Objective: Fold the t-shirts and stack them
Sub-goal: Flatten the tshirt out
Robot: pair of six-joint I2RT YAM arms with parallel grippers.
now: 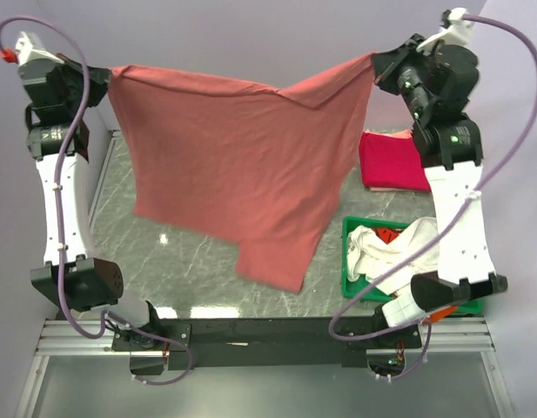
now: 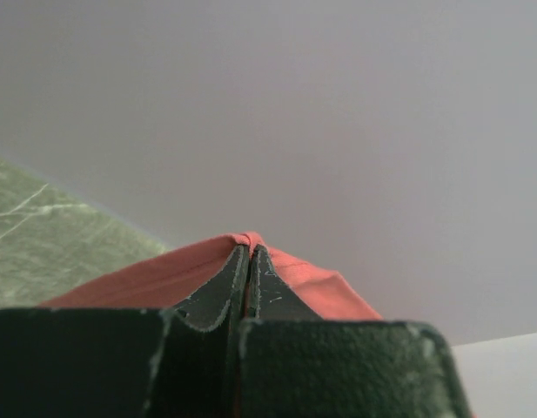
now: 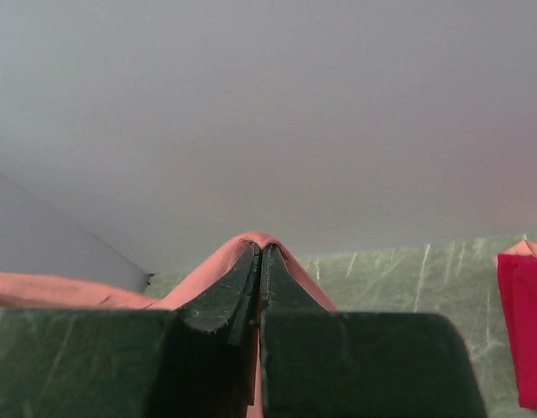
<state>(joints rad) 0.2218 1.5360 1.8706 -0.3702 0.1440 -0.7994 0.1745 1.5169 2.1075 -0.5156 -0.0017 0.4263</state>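
A large dusty salmon-red t-shirt (image 1: 238, 165) hangs spread in the air between both arms, above the table. My left gripper (image 1: 107, 77) is shut on its top left corner; the cloth wraps the fingertips in the left wrist view (image 2: 290, 270). My right gripper (image 1: 377, 59) is shut on its top right corner, and the cloth shows in the right wrist view (image 3: 211, 266). A crimson-pink t-shirt (image 1: 392, 161) lies folded at the back right and shows in the right wrist view (image 3: 522, 326). A white t-shirt (image 1: 390, 248) and an orange one (image 1: 390, 236) lie in the green tray (image 1: 351, 261).
The grey marble table (image 1: 155, 248) lies below the hanging shirt. The green tray stands at the right front by the right arm's base. Grey walls close in at the back and both sides.
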